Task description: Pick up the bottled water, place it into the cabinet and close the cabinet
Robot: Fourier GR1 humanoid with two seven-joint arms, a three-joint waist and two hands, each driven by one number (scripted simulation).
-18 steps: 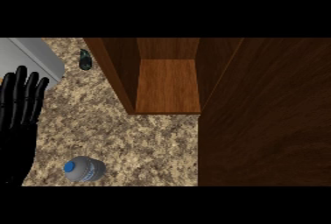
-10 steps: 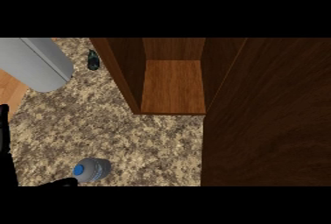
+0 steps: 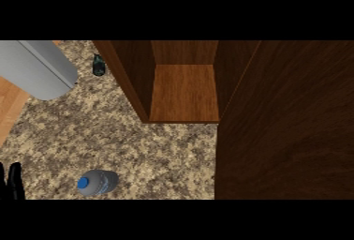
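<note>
The bottled water (image 3: 97,182) stands upright on the speckled counter near the lower left, its blue cap facing up. The wooden cabinet (image 3: 185,93) is open at the top centre and its shelf is bare. Its dark door (image 3: 283,122) stands swung out and fills the right side. Only straight black fingers of my left hand (image 3: 11,181) show at the lower left edge, left of the bottle and apart from it. My right hand shows nowhere.
A large grey rounded body (image 3: 38,68) juts in at the upper left. A small dark object (image 3: 99,65) sits by the cabinet's left wall. The counter's left edge (image 3: 15,123) borders an orange wooden floor.
The view has shifted, so everything slid rightward. My left hand, raised with fingers up at the left earlier, has dropped to the lower left edge. The bottle has not moved on the counter.
</note>
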